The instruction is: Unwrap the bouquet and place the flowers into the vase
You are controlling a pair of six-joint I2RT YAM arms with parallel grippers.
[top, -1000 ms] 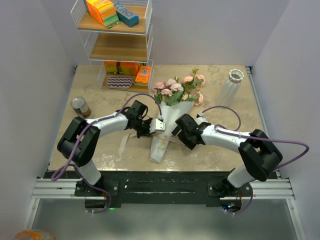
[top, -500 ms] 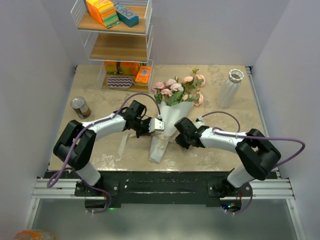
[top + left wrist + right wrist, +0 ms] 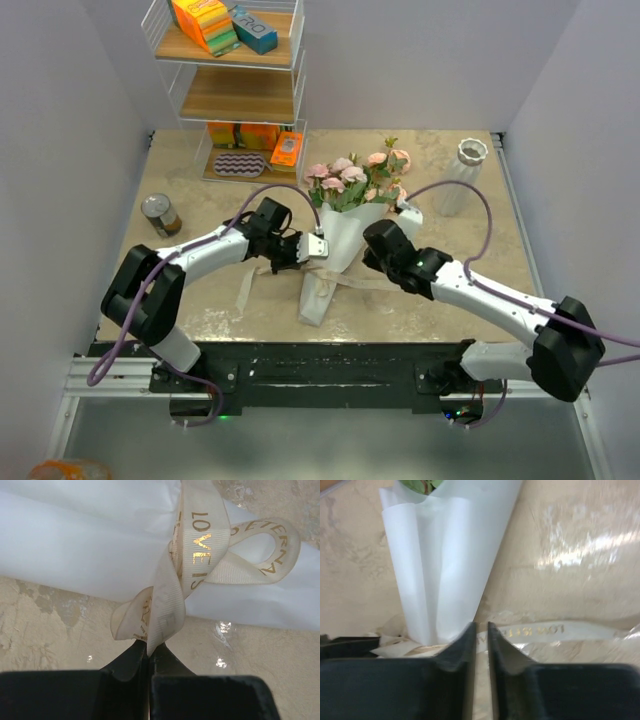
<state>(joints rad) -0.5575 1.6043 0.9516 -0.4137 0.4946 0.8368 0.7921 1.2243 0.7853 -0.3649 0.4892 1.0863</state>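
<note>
The bouquet (image 3: 340,235) lies mid-table, its white paper cone (image 3: 445,565) pointing toward me and the pink flowers (image 3: 350,178) at its far end. A cream ribbon (image 3: 200,545) with gold lettering is knotted round the cone. My left gripper (image 3: 318,248) is at the cone's left side, shut (image 3: 148,650) on a ribbon tail. My right gripper (image 3: 372,258) is at the cone's right side, jaws nearly together (image 3: 481,626) and empty above another stretch of ribbon (image 3: 545,630), which trails right along the table (image 3: 365,284). The white ribbed vase (image 3: 462,172) stands upright at the far right.
A small metal can (image 3: 158,213) stands at the left. A wire shelf (image 3: 235,90) with boxes and sponges fills the far left corner. A loose pale strip (image 3: 247,285) lies near the left forearm. Walls close in both sides.
My right gripper has closed from wide open and its arm has swung out and back to the right, leaving a length of ribbon out to the right of the cone. The left gripper stays put.
</note>
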